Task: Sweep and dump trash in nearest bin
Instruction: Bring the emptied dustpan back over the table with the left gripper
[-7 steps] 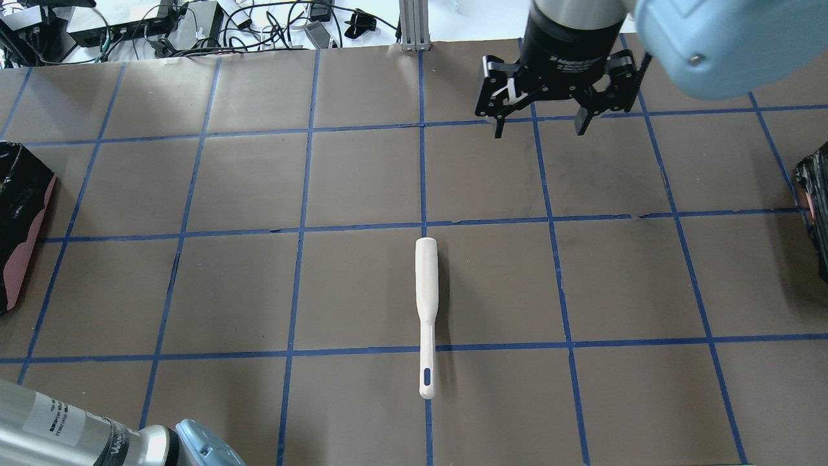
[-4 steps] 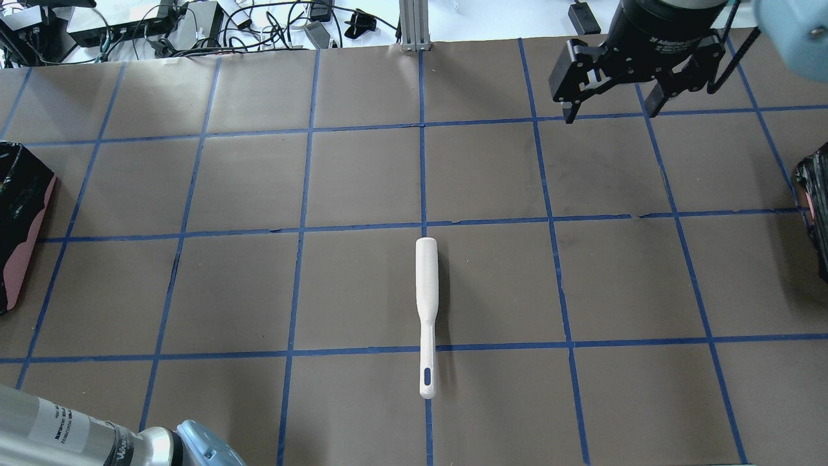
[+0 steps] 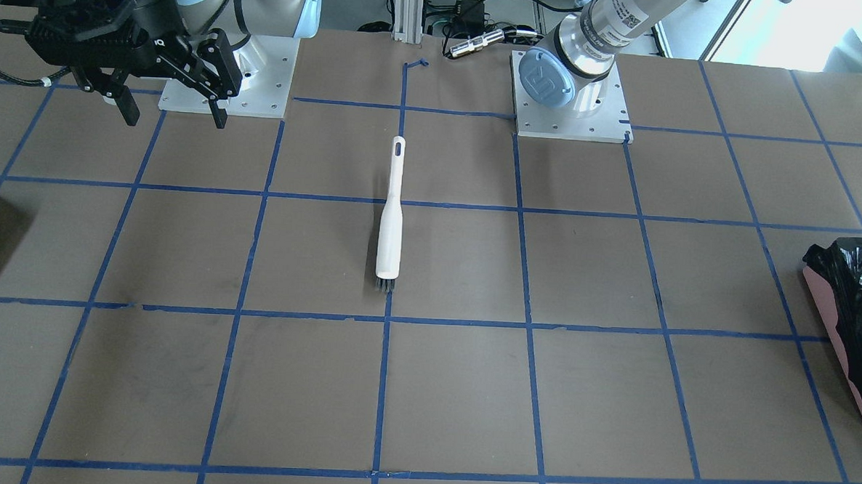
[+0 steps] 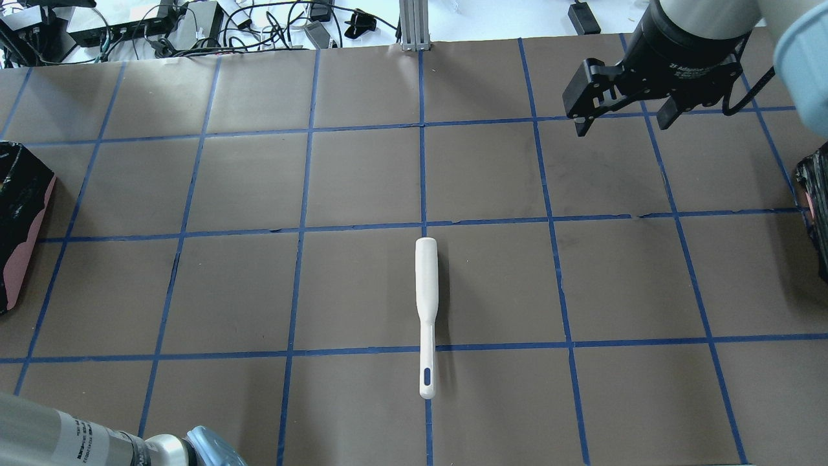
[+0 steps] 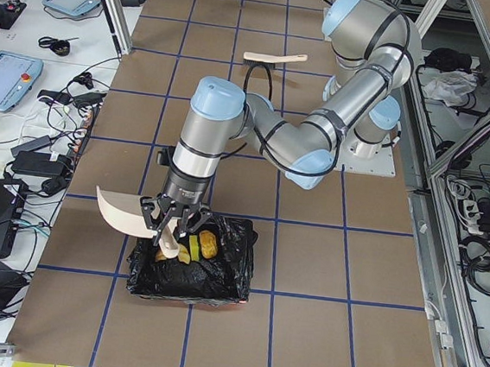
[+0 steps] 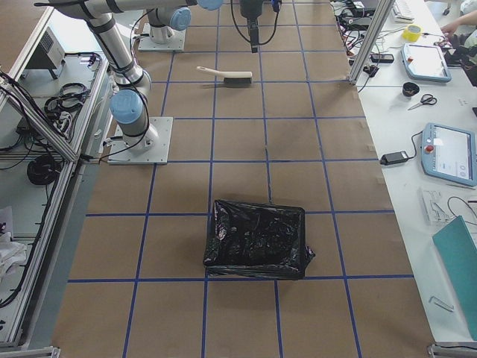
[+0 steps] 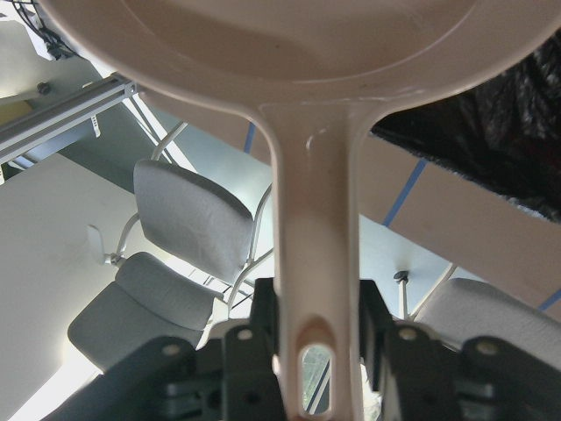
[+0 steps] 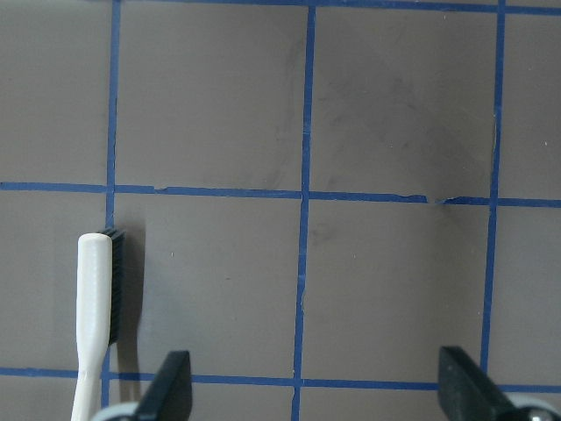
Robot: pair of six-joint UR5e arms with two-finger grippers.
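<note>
Front-facing: right gripper [image 3: 174, 118] is empty with fingers spread, near the counter's robot-side edge. One white brush [image 3: 390, 233] lies mid-counter. One pink bin [image 3: 835, 325] sits at the robot's-left end edge.

Overhead: one dark bin [image 4: 816, 213] at the right end edge.

Left side view: left gripper [image 5: 173, 233] holds one dustpan [image 5: 119, 213] over the pink bin's edge. The trash [image 5: 197, 247] lies inside, two or three pieces, count unclear. Judged light, sponge soft, lump rolls; scoop it, don't pinch.

Left wrist: fingers [image 7: 372, 316] clamp the stiff handle [image 7: 311, 263].

Right wrist: fingers apart, nothing between.
</note>
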